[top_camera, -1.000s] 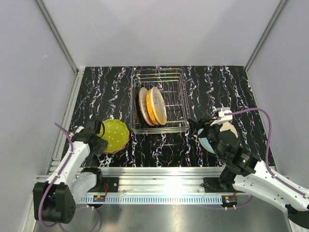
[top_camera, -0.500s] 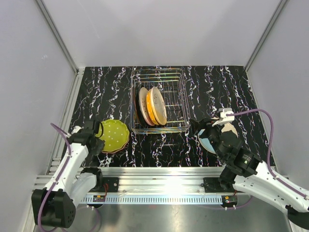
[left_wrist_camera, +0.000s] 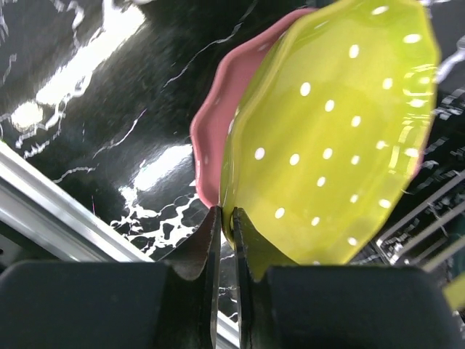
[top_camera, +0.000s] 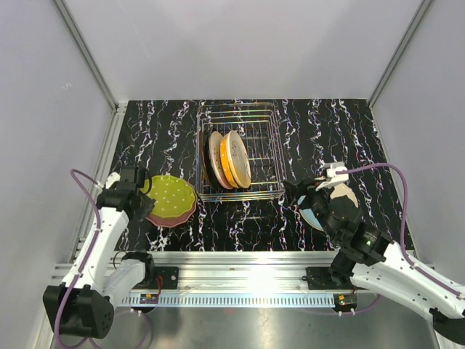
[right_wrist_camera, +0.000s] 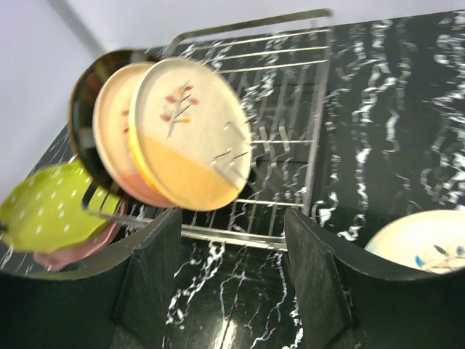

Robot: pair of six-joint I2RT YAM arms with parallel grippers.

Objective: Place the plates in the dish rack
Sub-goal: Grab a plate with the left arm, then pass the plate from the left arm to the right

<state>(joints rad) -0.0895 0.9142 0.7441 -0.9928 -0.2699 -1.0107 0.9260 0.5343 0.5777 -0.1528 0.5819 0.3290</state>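
Ok, left wrist view: left hand [left_wrist_camera: 225, 215] pinched on yellow-green plate [left_wrist_camera: 334, 138] rim, pink plate [left_wrist_camera: 213, 123] just behind; top view hides that grip. Right hand [right_wrist_camera: 231, 218] wide open, empty.

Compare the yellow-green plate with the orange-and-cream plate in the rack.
The yellow-green plate is dotted and scalloped; the orange-and-cream plate is smooth-rimmed with a twig motif. The left gripper pinches the yellow-green plate outside the dish rack; the orange-and-cream plate stands slotted inside. Both are round.

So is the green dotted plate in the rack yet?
No, the green plate is left of the dish rack, pinched in the left gripper.
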